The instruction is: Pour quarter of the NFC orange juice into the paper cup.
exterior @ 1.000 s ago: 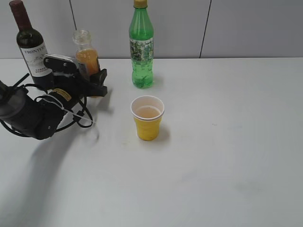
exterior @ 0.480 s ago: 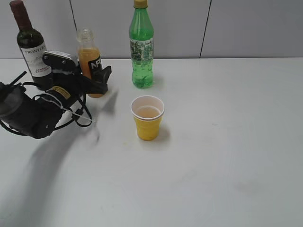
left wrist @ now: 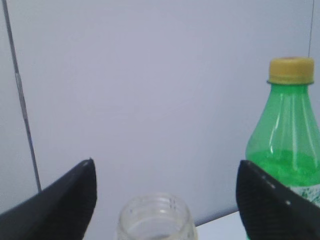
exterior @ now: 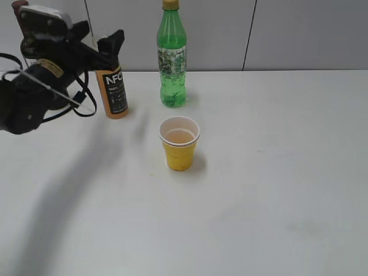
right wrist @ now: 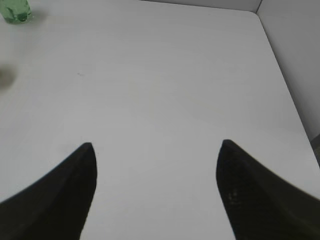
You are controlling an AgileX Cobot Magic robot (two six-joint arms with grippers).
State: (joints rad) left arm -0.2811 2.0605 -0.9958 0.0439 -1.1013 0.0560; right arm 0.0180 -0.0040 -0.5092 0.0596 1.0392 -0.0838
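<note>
The NFC orange juice bottle (exterior: 115,92) stands upright and uncapped on the table at the back left, its black label facing me. My left gripper (exterior: 102,37) is open, its fingers on either side of the bottle's neck and apart from it. In the left wrist view the clear open neck (left wrist: 156,220) sits low between the wide-spread jaws (left wrist: 166,165). The yellow paper cup (exterior: 179,144) stands in the middle of the table with some orange liquid in it. My right gripper (right wrist: 155,145) is open and empty over bare table; it does not show in the exterior view.
A tall green bottle (exterior: 172,54) with a yellow cap stands behind the cup; it also shows in the left wrist view (left wrist: 290,145) and the right wrist view (right wrist: 15,11). A dark wine bottle (exterior: 20,4) is mostly hidden behind my left arm. A grey wall runs behind the table.
My left gripper has risen from the juice bottle's lower body to the level of its neck. The bottle now stands on the table with its label in plain view.
</note>
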